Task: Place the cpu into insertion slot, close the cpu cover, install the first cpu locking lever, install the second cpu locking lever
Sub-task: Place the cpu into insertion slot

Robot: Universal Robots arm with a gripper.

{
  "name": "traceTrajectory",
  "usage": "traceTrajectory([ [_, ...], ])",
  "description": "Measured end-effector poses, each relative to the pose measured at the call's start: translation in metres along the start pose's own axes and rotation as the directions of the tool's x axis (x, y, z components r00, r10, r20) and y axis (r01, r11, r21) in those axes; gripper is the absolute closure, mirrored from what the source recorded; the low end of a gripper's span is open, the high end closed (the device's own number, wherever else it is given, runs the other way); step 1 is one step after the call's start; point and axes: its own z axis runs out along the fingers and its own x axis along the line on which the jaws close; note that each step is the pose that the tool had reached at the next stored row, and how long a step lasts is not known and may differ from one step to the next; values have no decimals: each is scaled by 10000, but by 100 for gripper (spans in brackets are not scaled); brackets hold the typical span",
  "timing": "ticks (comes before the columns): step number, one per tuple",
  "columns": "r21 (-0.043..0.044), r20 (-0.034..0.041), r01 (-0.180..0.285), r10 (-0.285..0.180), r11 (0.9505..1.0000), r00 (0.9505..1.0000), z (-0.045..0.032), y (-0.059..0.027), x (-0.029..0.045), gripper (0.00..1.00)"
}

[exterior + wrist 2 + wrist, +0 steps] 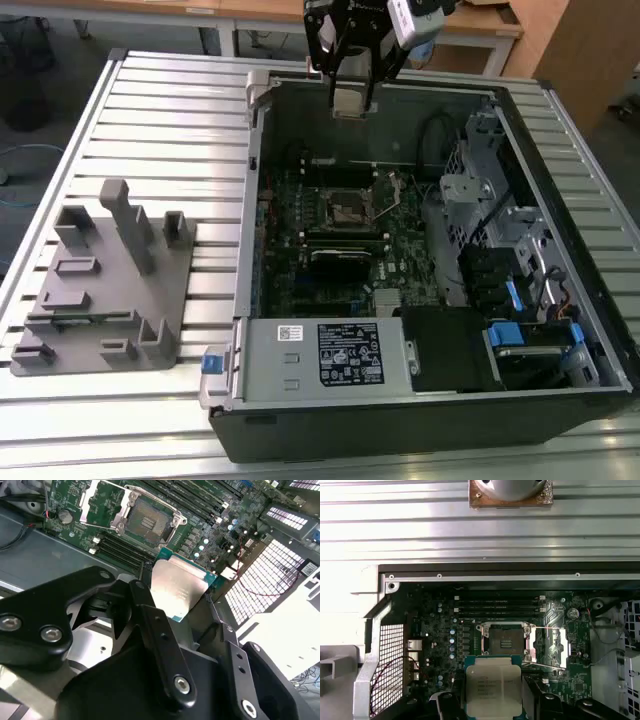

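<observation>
A wide table of ribbed aluminium profiles carries an open computer case, which lies on its side. On the table, towards the exterior view's left, stands a grey fixture with several posts and pockets. Behind the table are wooden desks and a dark floor.

The gripper hangs over the far part of the case, high above the motherboard. Its black fingers pinch the cpu by two opposite edges, and the pale metallic top of the chip faces the cameras in both wrist views.

The insertion slot sits in the middle of the green board, well apart from the cpu and below it. Its brownish contact field lies bare. The cpu cover is swung open and rests just beside the slot, and thin wire levers stand loose beside it. Long black memory slots run along the far side of the slot. A grey power supply fills the near side of the case.
</observation>
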Motion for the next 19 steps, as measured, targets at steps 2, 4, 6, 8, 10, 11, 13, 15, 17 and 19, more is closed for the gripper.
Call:
traceTrajectory([
  [2,0,0,0,0,10000,10000,0,0,0,46],
  [4,0,0,0,0,10000,10000,0,0,0,46],
  [6,0,0,0,0,10000,10000,0,0,0,46],
  [8,1,0,0,0,10000,10000,0,0,0,46],
  [10,-1,0,0,0,10000,10000,4,0,0,46],
  [11,-1,1,0,0,10000,10000,9,-1,0,46],
  [13,0,1,0,0,10000,10000,24,-2,0,46],
  [15,0,2,0,0,10000,10000,44,-4,-1,46],
  [17,0,7,0,0,10000,10000,63,-6,-1,46],
  [19,1,11,1,-1,10000,10000,75,-6,-2,46],
])
